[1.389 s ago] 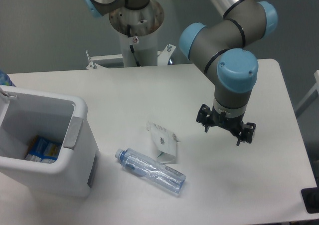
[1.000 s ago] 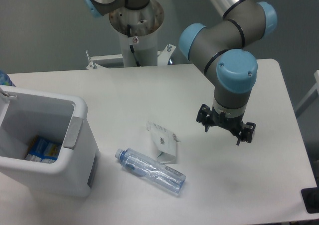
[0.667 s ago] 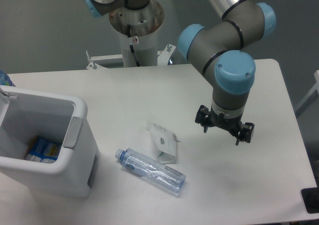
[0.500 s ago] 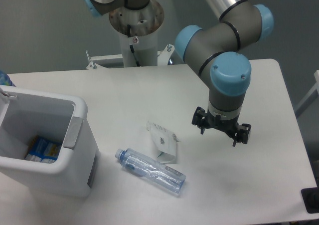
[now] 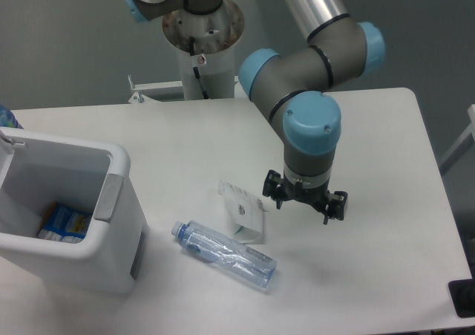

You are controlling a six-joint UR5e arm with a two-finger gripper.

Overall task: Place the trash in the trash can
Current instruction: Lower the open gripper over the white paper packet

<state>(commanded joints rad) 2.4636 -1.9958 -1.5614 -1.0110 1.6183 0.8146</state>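
Carton [image 5: 245,211], white paper with faint print, lies mid-bench just far of the clear bluish bottle [image 5: 225,255] (crinkled, capped). Claw [image 5: 304,203] hangs open just right of the carton. Thick-rimmed white plastic trash can [image 5: 119,223] stands left.

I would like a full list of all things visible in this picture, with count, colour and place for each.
carton: one, white with faint print, on the table centre, beside the claw.
water bottle: one, clear bluish, lying on the table in front of the carton.
trash can: one, white with a grey corner panel, left side of the table.
blue packages: blue and white, count unclear, inside the trash can.
table: one, white.
black object: one, at the table's lower right corner.
arm: one, grey with blue caps.
claw: one, black, open, above the table just right of the carton.
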